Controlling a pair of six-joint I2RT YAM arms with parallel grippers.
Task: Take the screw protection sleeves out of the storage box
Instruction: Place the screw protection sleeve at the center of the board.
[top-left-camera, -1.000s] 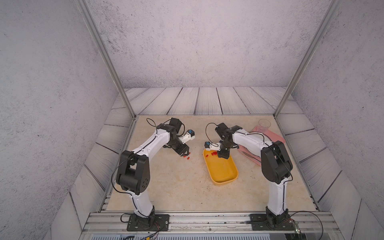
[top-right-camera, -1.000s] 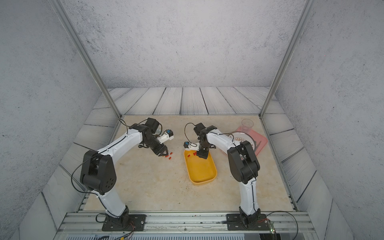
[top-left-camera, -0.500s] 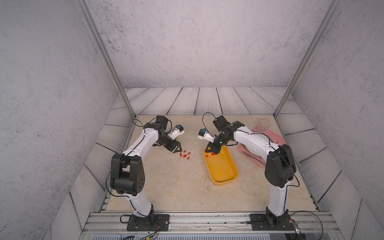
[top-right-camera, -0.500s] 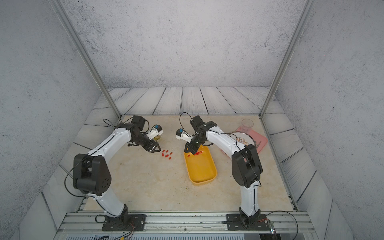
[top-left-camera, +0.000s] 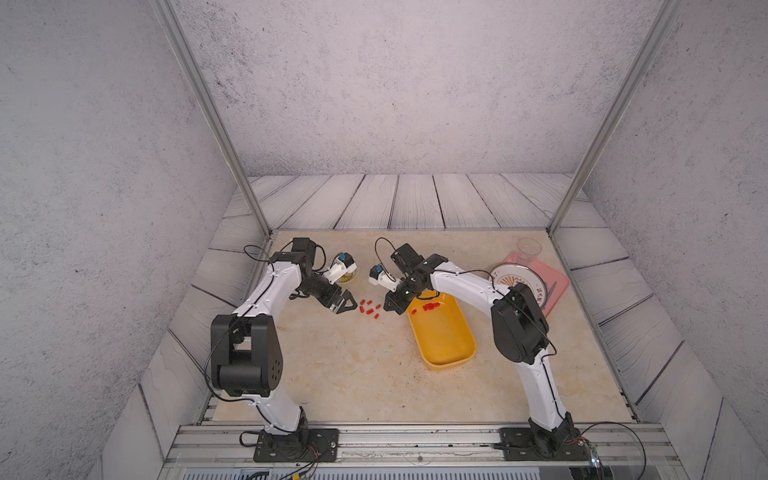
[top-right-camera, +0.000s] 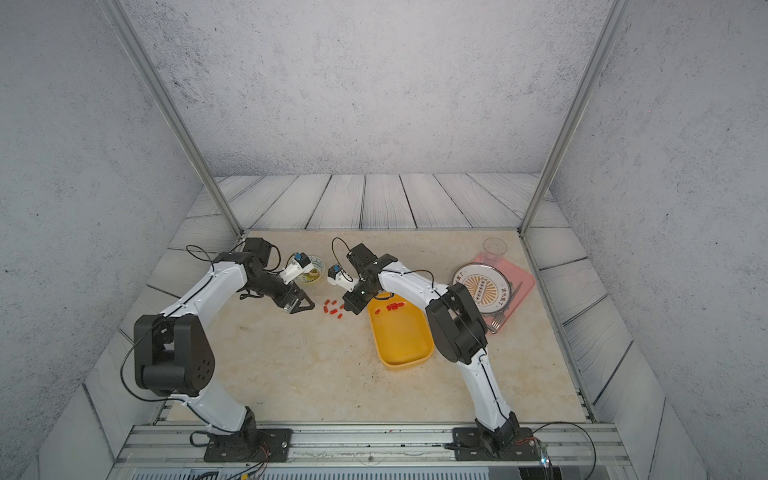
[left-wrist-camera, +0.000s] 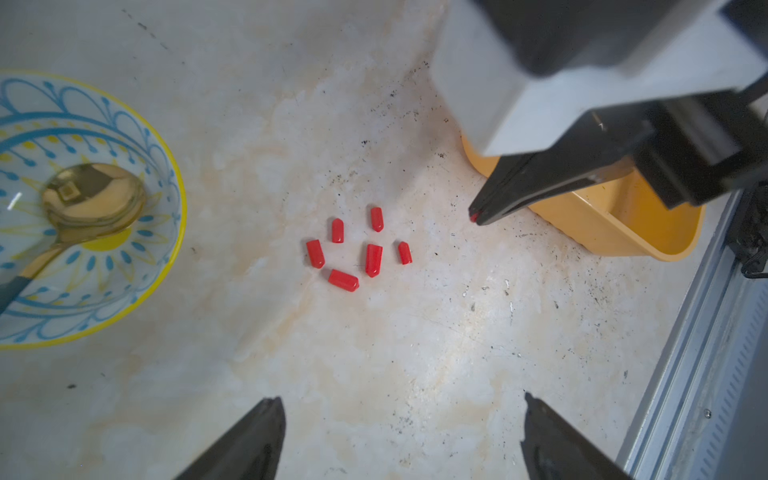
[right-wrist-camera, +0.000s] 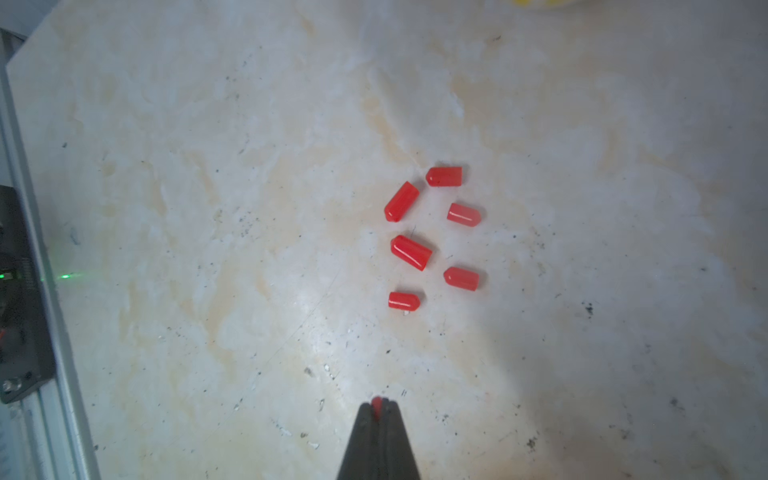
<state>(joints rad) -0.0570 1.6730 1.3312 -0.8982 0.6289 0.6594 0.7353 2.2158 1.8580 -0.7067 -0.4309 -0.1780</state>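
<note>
**Red sleeve (right-wrist-camera: 377, 402) pinched in the right tool (left-wrist-camera: 477, 217), pile at its nine o'clock**

In both top views the right tool hangs low over the tabletop (top-left-camera: 353, 374), just outside the eleven o'clock corner of the yellow box (top-left-camera: 446, 345). Its tips are pressed together on a sliver of red. Only the end of that sleeve shows, so its long axis cannot be read.

Six loose sleeves (top-left-camera: 370, 308) lie in a tight cluster on the bare tabletop. They sit at nine o'clock from the right tool's tip and just beside it. Their long axes point several ways, and none touches the box. The box itself lies at about four o'clock from that tip. A small clump of sleeves (top-left-camera: 430, 306) is inside it at the twelve o'clock end.

The left tool (top-left-camera: 347, 305) has its jaws wide apart and holds nothing. The cluster is near, at its three o'clock, so the pile sits between the two tools. A patterned bowl (left-wrist-camera: 180, 216) stands at about twelve o'clock from the left tool, apart from the sleeves.

The coming move looks like a set-down. The loaded right tool needs no shift toward nine o'clock before parting its tips. The sleeves inside the box lie nearer the right arm than the left. A round sleeve let go onto the cluster may roll.
</note>
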